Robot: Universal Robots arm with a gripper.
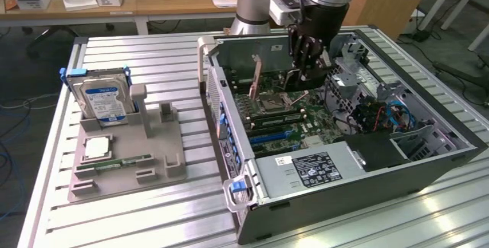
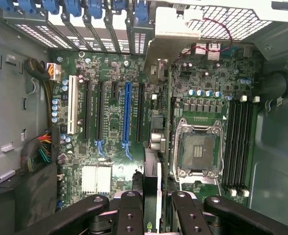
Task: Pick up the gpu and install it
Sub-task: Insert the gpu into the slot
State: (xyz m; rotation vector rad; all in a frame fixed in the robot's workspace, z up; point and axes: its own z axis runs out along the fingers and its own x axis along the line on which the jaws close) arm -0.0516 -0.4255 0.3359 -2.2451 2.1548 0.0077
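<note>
The gpu (image 2: 156,169) appears edge-on as a thin card running up the middle of the wrist view, with its silver end bracket (image 2: 163,49) close to the blue-tabbed rear slot covers. My gripper (image 2: 156,198) is shut on it, one black finger on each face. The card hangs well above the motherboard, seen between the blue slot (image 2: 127,112) and the empty CPU socket (image 2: 196,152). Its edge touches no slot. In the exterior view my gripper (image 1: 310,73) reaches down inside the open computer case (image 1: 344,168).
A grey holder (image 1: 130,156) at the exterior view's left carries a blue-labelled hard drive (image 1: 103,96), a green memory stick (image 1: 114,162) and a square chip (image 1: 98,146). Cables and a drive cage fill the case's right side. Memory slots (image 2: 239,142) lie beside the socket.
</note>
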